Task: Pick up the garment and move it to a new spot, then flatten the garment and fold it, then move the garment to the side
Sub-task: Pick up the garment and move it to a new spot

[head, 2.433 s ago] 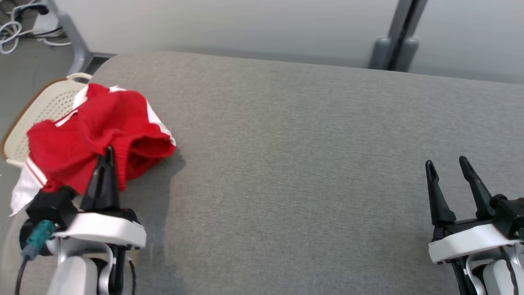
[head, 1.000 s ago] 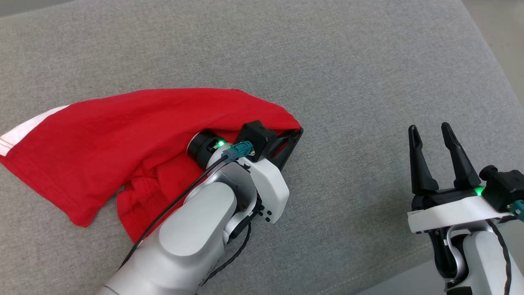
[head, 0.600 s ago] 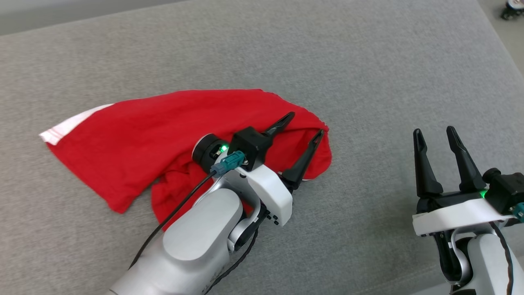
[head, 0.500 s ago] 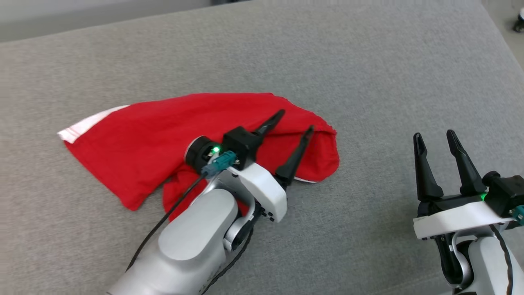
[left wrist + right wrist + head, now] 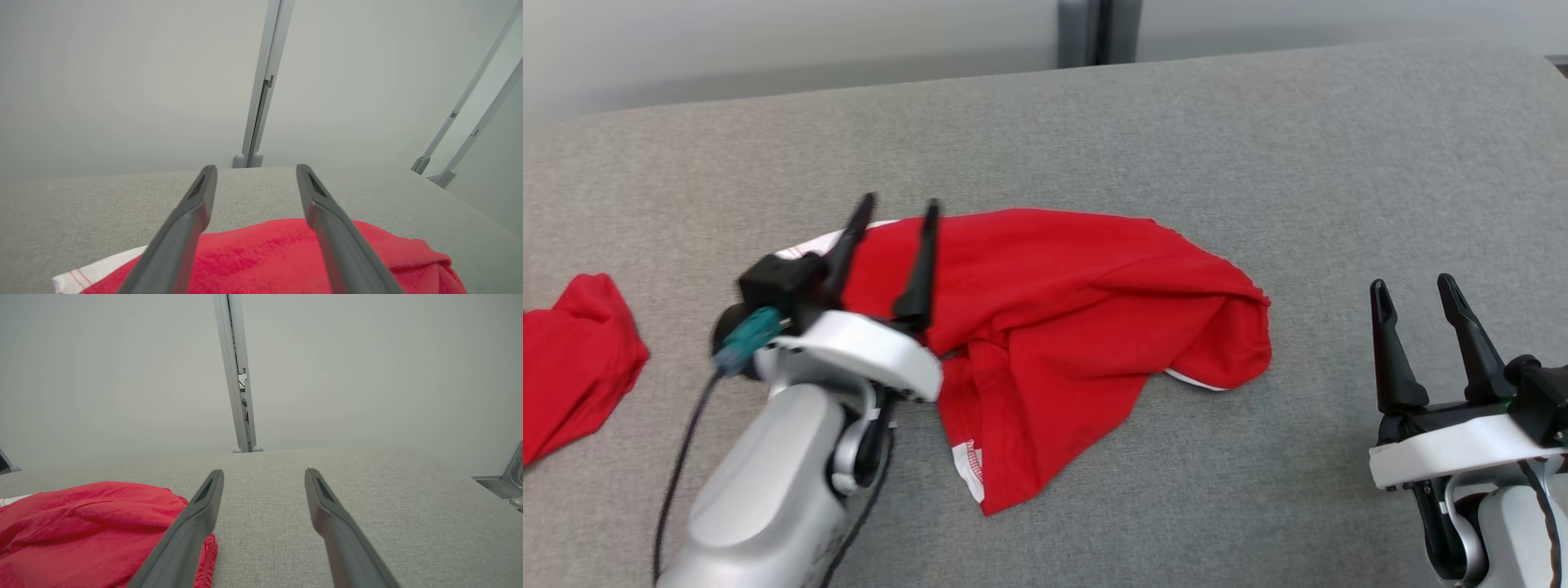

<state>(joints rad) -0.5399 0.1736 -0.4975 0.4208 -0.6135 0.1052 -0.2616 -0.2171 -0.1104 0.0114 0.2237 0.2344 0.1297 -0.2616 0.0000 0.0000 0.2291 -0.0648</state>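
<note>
The garment lay crumpled on the table, seemingly already moved; the left gripper and right gripper held nothing, fingers apart. Flattening, folding and setting aside remained.

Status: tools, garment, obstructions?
Left tool open, empty, over left end of garment. Right tool open, clear. Garment crumpled on grey table, not flattened. Second red cloth far left, apart.
</note>
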